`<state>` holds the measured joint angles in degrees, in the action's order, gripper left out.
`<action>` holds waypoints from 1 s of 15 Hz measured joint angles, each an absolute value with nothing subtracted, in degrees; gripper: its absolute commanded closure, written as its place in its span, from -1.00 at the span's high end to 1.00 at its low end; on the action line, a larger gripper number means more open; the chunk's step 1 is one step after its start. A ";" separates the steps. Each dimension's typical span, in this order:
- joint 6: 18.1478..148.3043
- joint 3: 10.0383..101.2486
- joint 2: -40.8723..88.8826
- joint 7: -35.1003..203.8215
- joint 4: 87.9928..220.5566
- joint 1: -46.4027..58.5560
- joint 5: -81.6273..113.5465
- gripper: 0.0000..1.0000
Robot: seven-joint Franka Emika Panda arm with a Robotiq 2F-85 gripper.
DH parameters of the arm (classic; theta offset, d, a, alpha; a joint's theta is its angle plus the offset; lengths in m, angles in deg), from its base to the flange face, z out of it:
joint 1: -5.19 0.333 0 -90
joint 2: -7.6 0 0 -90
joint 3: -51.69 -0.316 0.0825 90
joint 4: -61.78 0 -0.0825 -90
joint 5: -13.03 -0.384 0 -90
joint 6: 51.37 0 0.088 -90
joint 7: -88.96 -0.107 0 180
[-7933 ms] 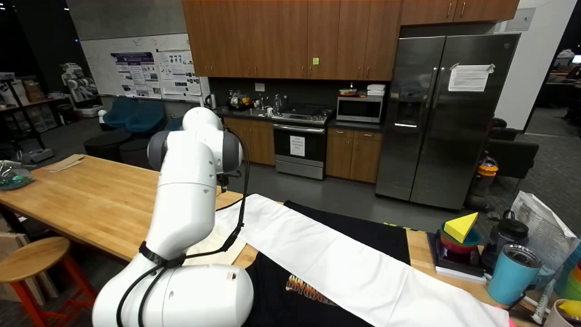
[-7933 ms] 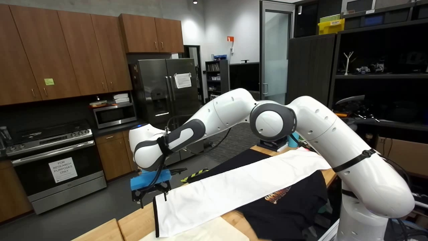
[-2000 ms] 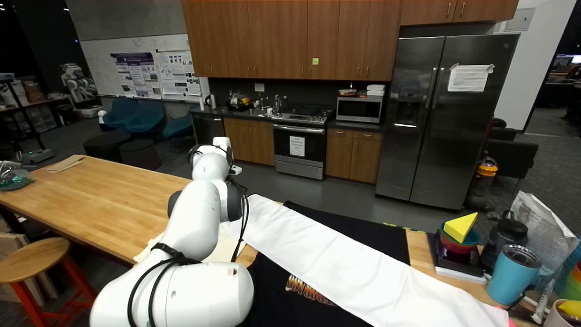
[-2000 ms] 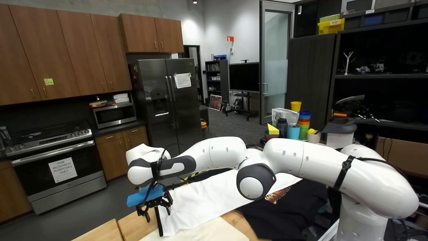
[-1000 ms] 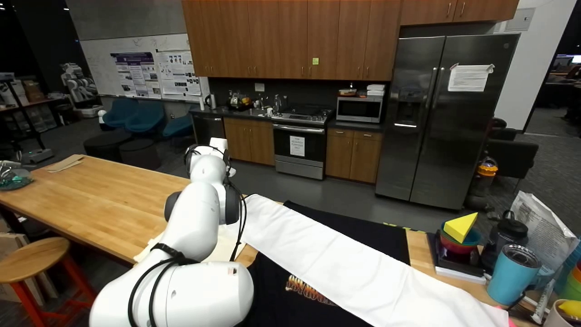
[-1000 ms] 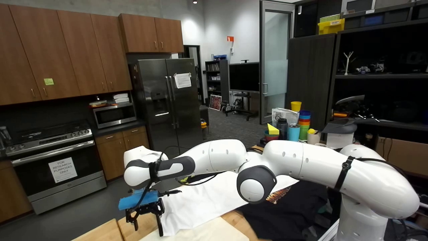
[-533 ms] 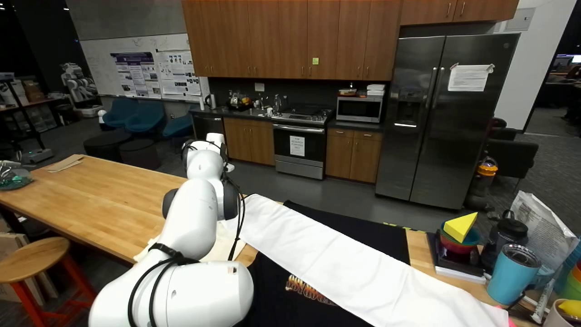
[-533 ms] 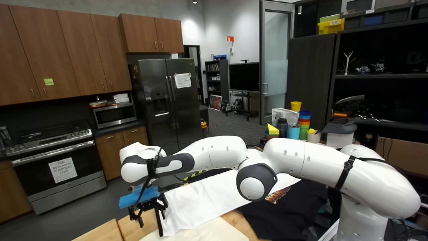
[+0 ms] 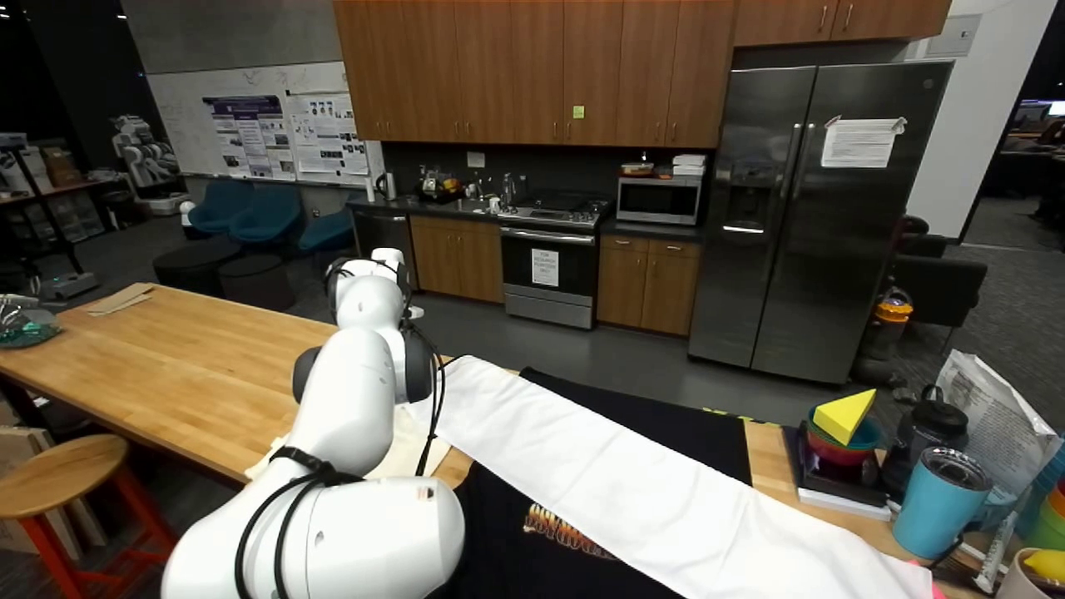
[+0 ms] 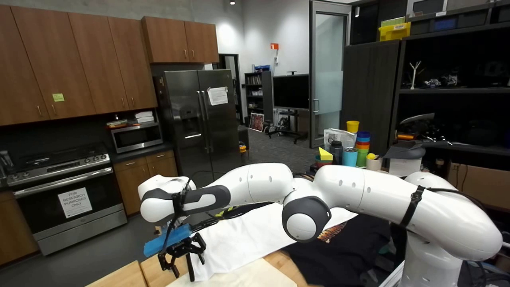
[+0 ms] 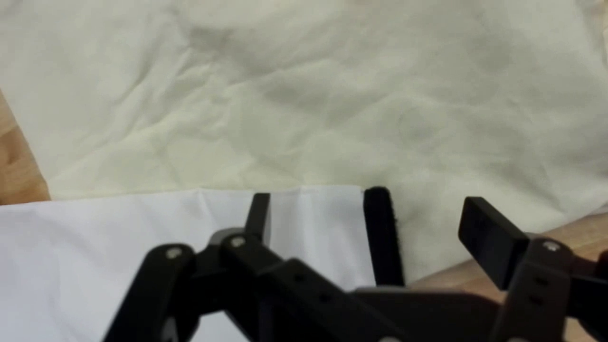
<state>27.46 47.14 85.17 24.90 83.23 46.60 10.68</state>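
Your gripper [image 11: 366,227] stands with its fingers spread, one on each side of the black strip [image 11: 382,237] edging the end of the white cloth [image 11: 85,256]. That cloth lies across a black printed cloth [image 10: 342,251] and overlaps a wrinkled cream cloth [image 11: 308,109] on your wooden table [image 11: 19,173]. Your fingertips seem to hang above it, though the angle makes contact hard to judge.

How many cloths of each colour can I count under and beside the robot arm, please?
1 white cloth
1 cream cloth
1 black cloth, taking the parts on both sides of the white cloth as one piece
Total: 3 cloths
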 measured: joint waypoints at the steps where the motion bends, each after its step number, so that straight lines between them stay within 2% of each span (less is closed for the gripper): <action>1: 26.48 47.18 85.22 24.86 83.22 46.60 10.68 1.00; 10: 24.69 47.60 88.01 24.90 83.31 46.60 10.69 1.00; 11: 24.69 47.60 88.49 24.90 83.29 46.60 10.69 0.83; 12: 24.75 47.61 88.90 24.90 83.29 46.60 10.72 0.50; 13: 24.84 47.65 89.19 24.90 83.22 46.60 10.76 0.46; 14: 24.94 47.67 89.20 24.85 82.97 46.60 10.78 0.80; 15: 25.41 47.75 89.18 24.75 82.89 46.60 10.86 0.83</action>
<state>25.41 47.75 89.18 24.75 82.89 46.60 10.86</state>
